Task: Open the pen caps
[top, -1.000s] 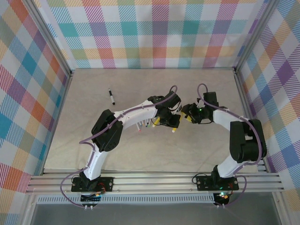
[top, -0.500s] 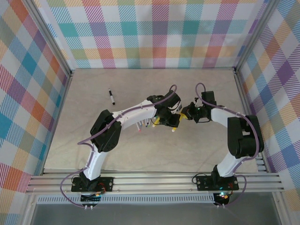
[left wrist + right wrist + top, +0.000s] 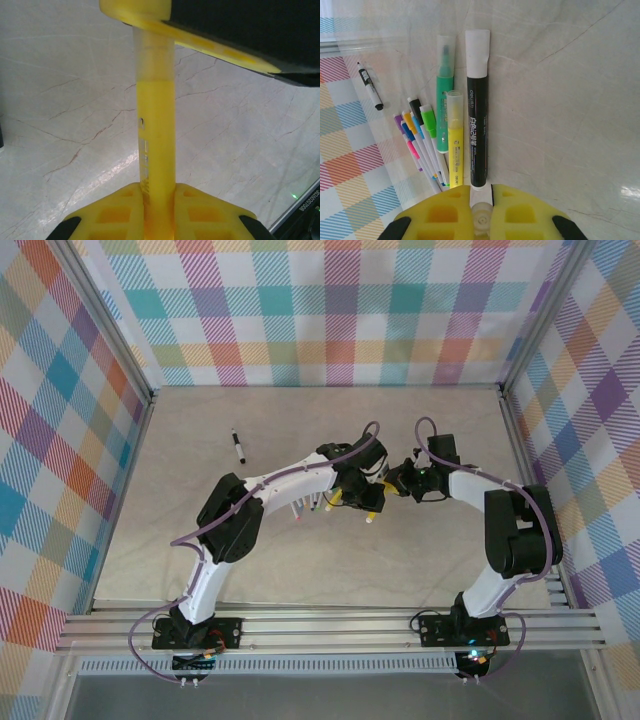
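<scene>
Left wrist view: a yellow pen [image 3: 156, 150] runs up the middle of the picture, with its clear cap [image 3: 154, 55] on at the far end. The yellow fingers of the left hand [image 3: 159, 202] are clamped on its barrel. The capped end meets a yellow-edged black part at the top of the frame. Behind the pen lies the pale, veined surface [image 3: 60, 100].

Right wrist view: more pens lie side by side on the surface, all capped. A black marker [image 3: 478, 130] carries a white cap [image 3: 478, 50]. Just beside it are a yellow highlighter [image 3: 456, 145] and a green highlighter [image 3: 443, 95], each under a clear cap. Next to these, a fan of thin pens [image 3: 422, 150] has coloured caps [image 3: 427, 120] in black, green, orange, blue, purple and pink. A lone pen [image 3: 370, 86] with a black cap lies well apart from the group, further out to the left. The clear cap of the pen in the left hand is in the narrow gap between the fingers of the right hand [image 3: 481, 195]. Those fingers sit close together, but I cannot tell whether they grip the cap.

Top external view: the two hands are near each other over the middle of the surface. The lone pen lies off to their left, toward the back.
</scene>
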Available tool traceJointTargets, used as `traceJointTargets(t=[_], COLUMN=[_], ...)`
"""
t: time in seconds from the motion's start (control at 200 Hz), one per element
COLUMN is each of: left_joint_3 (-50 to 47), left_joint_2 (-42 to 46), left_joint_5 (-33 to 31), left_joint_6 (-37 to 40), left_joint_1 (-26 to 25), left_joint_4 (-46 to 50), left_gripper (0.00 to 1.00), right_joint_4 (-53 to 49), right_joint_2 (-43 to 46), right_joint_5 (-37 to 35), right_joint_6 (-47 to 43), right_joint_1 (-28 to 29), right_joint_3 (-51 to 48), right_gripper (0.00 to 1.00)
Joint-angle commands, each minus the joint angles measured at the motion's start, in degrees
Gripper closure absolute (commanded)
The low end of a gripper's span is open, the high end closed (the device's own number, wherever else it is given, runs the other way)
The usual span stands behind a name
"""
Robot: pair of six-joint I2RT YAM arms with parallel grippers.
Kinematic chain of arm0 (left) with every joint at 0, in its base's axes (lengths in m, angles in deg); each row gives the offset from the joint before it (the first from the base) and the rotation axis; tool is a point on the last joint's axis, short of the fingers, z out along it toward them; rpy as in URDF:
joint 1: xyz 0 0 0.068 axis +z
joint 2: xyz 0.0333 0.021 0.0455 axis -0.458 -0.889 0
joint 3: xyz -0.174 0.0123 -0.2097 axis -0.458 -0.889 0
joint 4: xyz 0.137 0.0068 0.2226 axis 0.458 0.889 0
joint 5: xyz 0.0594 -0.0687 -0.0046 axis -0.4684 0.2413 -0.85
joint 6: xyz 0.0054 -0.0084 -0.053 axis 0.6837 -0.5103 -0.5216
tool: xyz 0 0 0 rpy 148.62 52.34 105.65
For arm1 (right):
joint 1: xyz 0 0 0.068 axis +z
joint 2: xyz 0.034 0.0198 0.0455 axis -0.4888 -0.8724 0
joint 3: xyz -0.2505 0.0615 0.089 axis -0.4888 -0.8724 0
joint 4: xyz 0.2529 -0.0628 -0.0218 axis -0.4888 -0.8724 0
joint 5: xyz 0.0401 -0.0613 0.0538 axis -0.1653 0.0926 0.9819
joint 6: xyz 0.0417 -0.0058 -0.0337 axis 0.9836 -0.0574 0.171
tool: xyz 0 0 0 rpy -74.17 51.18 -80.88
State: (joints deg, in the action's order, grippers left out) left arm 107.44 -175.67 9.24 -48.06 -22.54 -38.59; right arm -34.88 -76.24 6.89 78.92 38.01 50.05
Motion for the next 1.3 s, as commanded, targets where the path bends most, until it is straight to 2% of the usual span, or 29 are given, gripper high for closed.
traceJointTargets(t=[0.0, 0.105, 0.19, 0.265, 0.335, 0.38, 0.405, 0.54, 0.74, 0.895, 0.97, 1.095, 1.295], left_joint_3=[1.0, 0.9, 0.6, 0.3, 0.2, -0.1, -0.3, -3.2, -16.9, -22.7, -23.1, -22.3, -13.6], left_joint_2=[-1.6, -2.0, -2.0, -1.9, -1.8, -1.6, -1.4, 0.9, 12.3, 19.6, 21.7, 22.8, 17.5], left_joint_5=[0.0, 0.4, 0.2, -0.3, -0.7, -0.9, -1.1, -2.0, -4.1, -9.2, -12.1, -13.7, -20.1], left_joint_6=[0.3, 0.0, -0.1, -0.1, 0.0, 0.1, 0.0, 0.2, 2.3, 2.9, 2.1, 1.9, 4.0], left_joint_1=[-0.6, -0.6, -0.6, -0.6, -0.6, -0.6, -0.6, -0.6, -0.5, 0.1, 3.3, 13.0, 26.6], left_joint_4=[1.2, 0.9, 0.6, 0.7, 0.8, 0.8, 0.9, 0.0, -0.1, 4.0, 5.6, 5.7, 9.1], left_gripper=[0.86, 0.83, 0.72, 0.71, 0.79, 0.95, 1.0, 1.0, 1.0, 1.0, 1.0, 1.0, 1.0], right_joint_4=[0.3, 0.3, 0.4, -0.2, -1.0, -1.6, -2.3, -4.9, -11.9, -18.8, -24.0, -30.6, -30.9], right_joint_2=[1.8, 1.6, 1.6, 1.5, 1.5, 1.4, 1.3, 1.2, -1.8, -4.1, -5.6, -9.0, -12.2], right_joint_5=[2.1, 2.4, 2.7, 2.6, 2.1, 1.6, 1.2, -3.0, -6.1, -10.5, -17.0, -28.1, -30.7], right_joint_6=[1.4, 2.0, 2.5, 2.3, 1.9, 1.5, 1.2, 0.5, -2.4, -7.4, -11.3, -16.5, -18.0], right_joint_1=[0.5, 0.5, 0.6, 0.6, 0.7, 0.7, 0.6, -0.3, -9.8, -10.3, -10.1, -10.0, -9.8], right_joint_3=[2.3, 3.0, 3.7, 4.4, 4.8, 5.0, 5.2, 5.7, 14.3, 23.0, 26.6, 31.2, 31.2], right_gripper=[1.0, 1.0, 1.0, 1.0, 1.0, 1.0, 1.0, 1.0, 1.0, 1.0, 1.0, 1.0, 1.0])
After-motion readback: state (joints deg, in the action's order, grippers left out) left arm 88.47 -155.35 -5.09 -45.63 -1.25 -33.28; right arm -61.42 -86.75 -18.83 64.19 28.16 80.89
